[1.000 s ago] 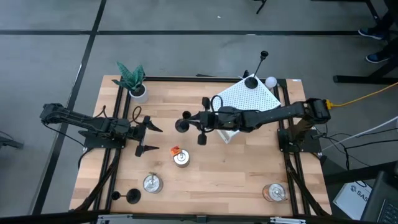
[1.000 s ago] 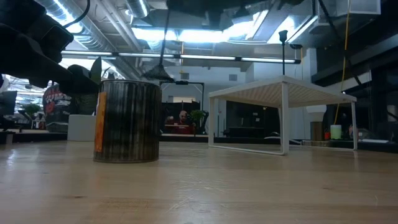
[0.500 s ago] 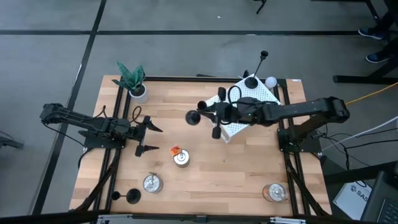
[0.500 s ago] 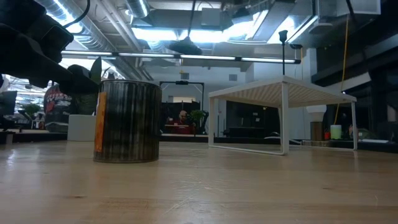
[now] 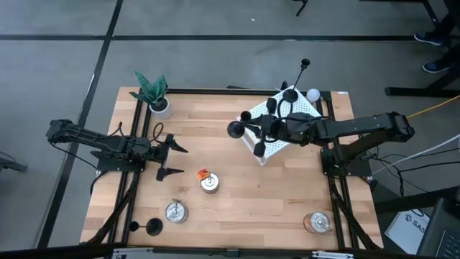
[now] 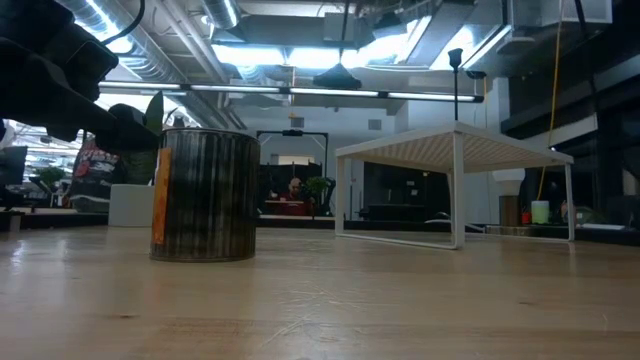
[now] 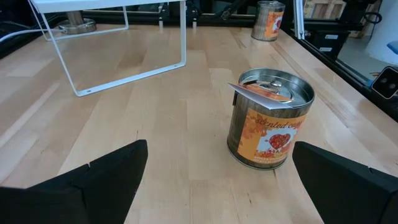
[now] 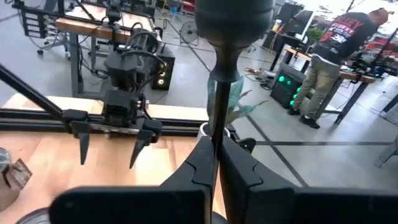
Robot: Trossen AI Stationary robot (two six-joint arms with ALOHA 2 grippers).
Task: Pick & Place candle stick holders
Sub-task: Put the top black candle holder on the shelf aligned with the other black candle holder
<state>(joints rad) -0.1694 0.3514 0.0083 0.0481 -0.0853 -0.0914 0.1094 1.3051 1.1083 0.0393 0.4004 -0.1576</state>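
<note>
Right of centre in the high view: the right gripper [image 5: 253, 131] hangs over the near-left corner of the white wire rack [image 5: 296, 109].
Right gripper state: fingers [image 8: 200, 163] pressed narrow on the thin stem of a candle stick holder [image 5: 236, 130], which it holds off the table; the round base shows as a dark disc just left of the rack.
Same holder, low view: its base [image 6: 337, 77] floats high in the upper middle of the frame, above the rack's top.
Second holder: stands on the rack's far edge [image 5: 290, 93], upper right of the table, its stem leaning toward the top of the frame.
Third holder: sits on the wood at the lower left corner of the table [image 5: 154, 227].
Left gripper: rests at the left middle of the table [image 5: 171, 158], fingers [image 7: 102, 180] spread wide with nothing between them, pointing at a tin can [image 7: 269, 119].
Other tins: one at lower left [image 5: 175, 211], one at lower right [image 5: 317, 222].
Potted plant: upper left corner of the table [image 5: 152, 91].
Beyond the table: a person [image 8: 334, 46] stands at the upper right of the right wrist view.
</note>
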